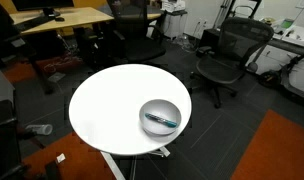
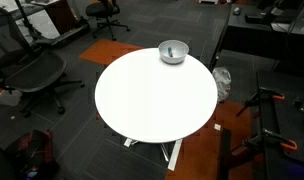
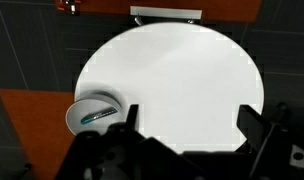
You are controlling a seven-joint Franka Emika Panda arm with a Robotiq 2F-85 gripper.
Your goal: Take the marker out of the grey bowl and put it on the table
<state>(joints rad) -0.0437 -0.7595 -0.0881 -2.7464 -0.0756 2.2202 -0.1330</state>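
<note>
Marker [image 3: 97, 117] lies inside the bowl [image 3: 80, 108], slanted across its bottom, a thin dark teal stick shorter than the bowl is wide. In the wrist view the bowl sits near the table's [image 3: 172, 80] rim, off to one side of the gripper [image 3: 187, 140] and well below it, close to the outer edge of one jaw, not between the two. The jaws stand wide apart and hold nothing; only bare white tabletop shows between them. Both exterior views show the bowl [image 1: 160, 117] [image 2: 173, 51] alone near the table's edge, with the marker [image 1: 162, 120] visible in both of them; the arm itself is at the edge of their frames.

The step in hand looks like the approach: the hand hovers high over the middle of the table and the grasp has not begun. The next move calls for shifting sideways until the bowl is centred under the jaws, turning the wrist so the jaws close across the marker's thin width, not along its length, then descending inside the rim. The curved wall leaves little room, so a jaw could catch the rim or push the bowl toward the table edge.
</note>
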